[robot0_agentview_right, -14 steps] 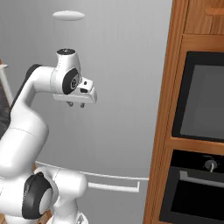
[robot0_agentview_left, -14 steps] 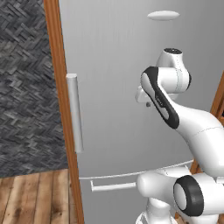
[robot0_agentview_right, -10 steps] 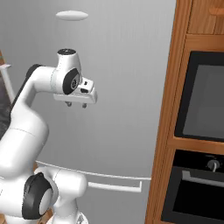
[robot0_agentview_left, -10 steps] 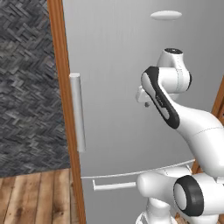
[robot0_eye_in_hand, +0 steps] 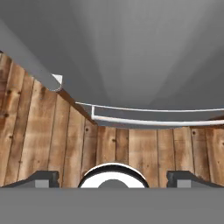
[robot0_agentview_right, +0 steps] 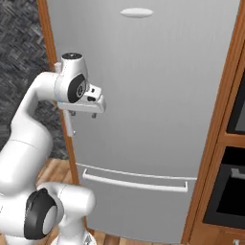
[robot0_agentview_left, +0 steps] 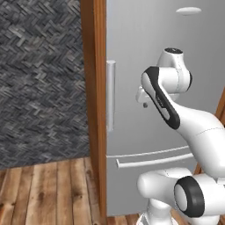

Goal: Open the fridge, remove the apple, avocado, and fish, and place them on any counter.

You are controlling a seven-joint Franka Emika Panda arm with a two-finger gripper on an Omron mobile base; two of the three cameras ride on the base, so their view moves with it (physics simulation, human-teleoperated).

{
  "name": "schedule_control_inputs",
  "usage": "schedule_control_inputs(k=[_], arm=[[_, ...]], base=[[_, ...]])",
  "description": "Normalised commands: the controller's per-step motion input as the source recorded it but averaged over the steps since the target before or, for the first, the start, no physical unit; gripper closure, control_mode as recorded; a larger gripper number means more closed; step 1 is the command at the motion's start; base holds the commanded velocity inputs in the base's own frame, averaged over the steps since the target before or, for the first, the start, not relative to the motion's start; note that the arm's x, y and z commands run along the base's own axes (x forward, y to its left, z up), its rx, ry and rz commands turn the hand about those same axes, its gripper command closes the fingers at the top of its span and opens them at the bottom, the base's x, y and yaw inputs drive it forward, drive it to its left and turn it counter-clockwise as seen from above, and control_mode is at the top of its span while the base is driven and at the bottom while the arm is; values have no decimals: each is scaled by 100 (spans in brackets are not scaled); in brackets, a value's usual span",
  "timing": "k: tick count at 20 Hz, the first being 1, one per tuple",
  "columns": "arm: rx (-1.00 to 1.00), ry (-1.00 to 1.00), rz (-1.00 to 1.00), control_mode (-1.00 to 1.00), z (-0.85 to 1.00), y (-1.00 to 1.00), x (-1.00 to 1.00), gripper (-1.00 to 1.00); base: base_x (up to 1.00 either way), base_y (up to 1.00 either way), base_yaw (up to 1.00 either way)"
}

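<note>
While the fridge (robot0_agentview_right: 158,95) is sitting closed, the gripper (robot0_agentview_right: 82,114) is hanging spread and empty beside its handle (robot0_agentview_left: 110,96) — only the base has moved.

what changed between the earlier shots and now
The whole picture has slid right in both base views, so the base has driven and the cameras went with it; the fridge itself did not move. Its door is shut as before, the handle untouched. The gripper hangs open in front of the door in the same pose, holding nothing.
</note>
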Motion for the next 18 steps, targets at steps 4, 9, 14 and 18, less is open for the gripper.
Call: schedule_control_inputs(k=[4, 9, 14, 18], arm=[[0, 0, 0, 100, 0, 0, 0, -100], [0, 0, 0, 100, 0, 0, 0, -100], [0, 0, 0, 100, 0, 0, 0, -100], [0, 0, 0, 100, 0, 0, 0, -100]], base=[[-29, 59, -10], [-4, 52, -11], [-28, 19, -12], [-43, 4, -9]])
